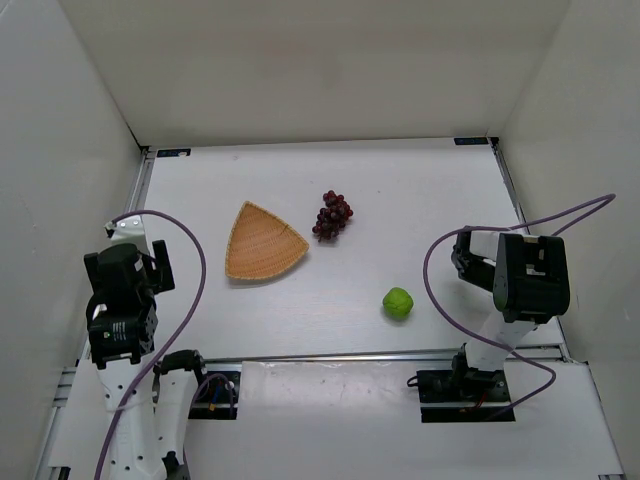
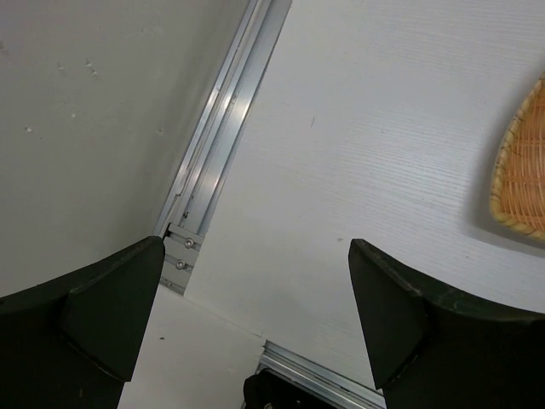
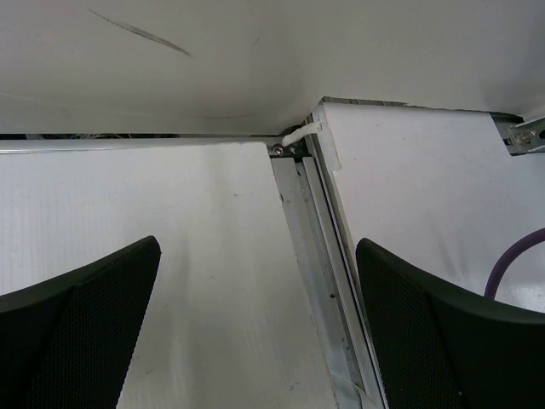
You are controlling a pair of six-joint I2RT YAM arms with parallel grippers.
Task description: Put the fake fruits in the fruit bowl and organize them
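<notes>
The tan wicker fruit bowl (image 1: 263, 243) lies left of the table's middle; its edge (image 2: 524, 170) shows at the right of the left wrist view. The dark purple-red grapes (image 1: 332, 215) lie on the table just right of the bowl. The small green fruit (image 1: 398, 302) sits on the table near the front, right of centre. My left gripper (image 1: 150, 262) is open and empty at the left edge, well away from the bowl. My right gripper (image 1: 465, 258) is open and empty at the right side, right of the green fruit. Both wrist views show the fingers (image 2: 400, 307) (image 3: 426, 324) spread apart.
White walls enclose the table on three sides. Aluminium rails run along the left edge (image 2: 213, 145), the right edge (image 3: 319, 256) and the front edge (image 1: 330, 356). Purple cables (image 1: 190, 250) loop from both arms.
</notes>
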